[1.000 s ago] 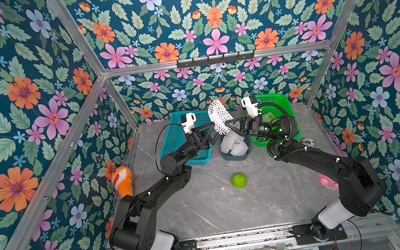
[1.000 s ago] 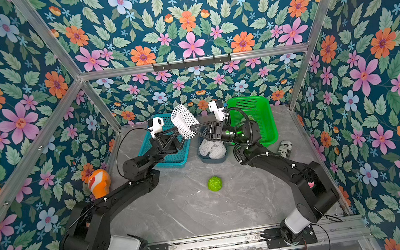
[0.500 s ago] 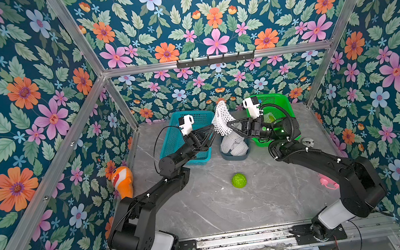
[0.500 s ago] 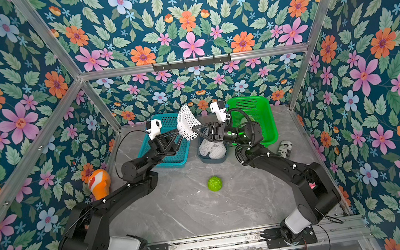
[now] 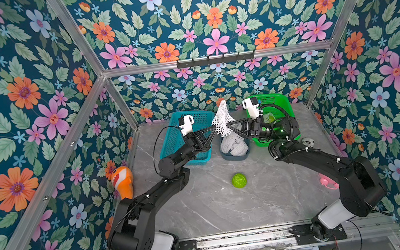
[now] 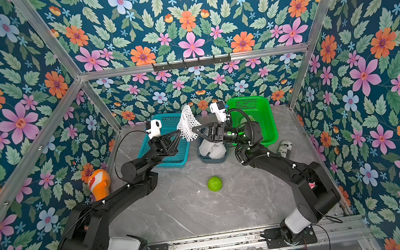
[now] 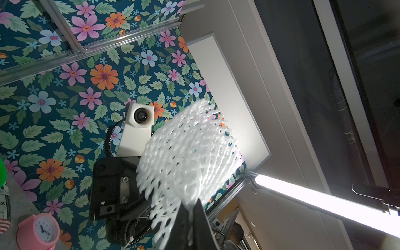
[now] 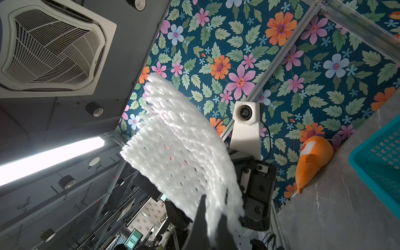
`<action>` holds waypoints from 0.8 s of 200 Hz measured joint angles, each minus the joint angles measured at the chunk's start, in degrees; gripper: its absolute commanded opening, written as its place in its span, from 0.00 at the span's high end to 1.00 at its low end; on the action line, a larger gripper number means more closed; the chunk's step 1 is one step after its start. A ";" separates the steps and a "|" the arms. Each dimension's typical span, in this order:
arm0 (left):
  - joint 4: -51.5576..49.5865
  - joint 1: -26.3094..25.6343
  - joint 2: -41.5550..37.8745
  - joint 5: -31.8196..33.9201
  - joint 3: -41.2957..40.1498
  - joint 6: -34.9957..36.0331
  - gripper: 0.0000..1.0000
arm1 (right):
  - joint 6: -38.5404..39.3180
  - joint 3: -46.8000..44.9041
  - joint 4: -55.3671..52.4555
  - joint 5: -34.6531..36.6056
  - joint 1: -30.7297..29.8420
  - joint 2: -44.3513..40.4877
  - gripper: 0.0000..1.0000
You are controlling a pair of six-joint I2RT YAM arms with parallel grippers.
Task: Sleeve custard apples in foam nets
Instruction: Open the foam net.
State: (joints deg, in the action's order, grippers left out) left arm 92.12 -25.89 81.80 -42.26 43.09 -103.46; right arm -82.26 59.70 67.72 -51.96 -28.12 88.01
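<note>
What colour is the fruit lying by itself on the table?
Bright green with darker patches on its bumpy skin. The custard apple shows best in a top view.

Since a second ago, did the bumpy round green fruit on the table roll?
No. The green custard apple lies just as far from the small grey bin.

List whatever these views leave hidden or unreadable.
Green perforated plastic basket: contents mostly hidden by the right arm, both top views.
Small grey tub: number of white foam nets unclear; the held white foam mesh sleeve overlaps it.
Pink round clock: mostly behind that arm in a top view.
</note>
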 measured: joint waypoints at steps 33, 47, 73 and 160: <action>0.00 0.00 0.15 -1.25 -0.76 0.22 1.00 | 1.57 -1.77 -2.60 -1.11 0.42 -1.46 1.00; 0.00 0.00 0.37 -1.81 -1.46 0.46 1.00 | 2.05 -3.04 -3.65 -1.84 1.05 -2.36 1.00; 0.00 0.02 0.68 -3.02 -2.71 1.73 1.00 | 2.78 -5.55 -5.01 -2.95 2.64 -3.63 1.00; -0.02 0.02 1.75 -6.84 -6.27 6.23 1.00 | 4.46 -10.73 -7.08 -6.86 5.51 -5.55 1.00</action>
State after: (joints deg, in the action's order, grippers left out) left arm 92.09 -25.87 83.55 -49.10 36.82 -97.23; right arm -77.80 48.97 60.64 -58.83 -22.61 82.46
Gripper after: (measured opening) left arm 0.049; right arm 0.052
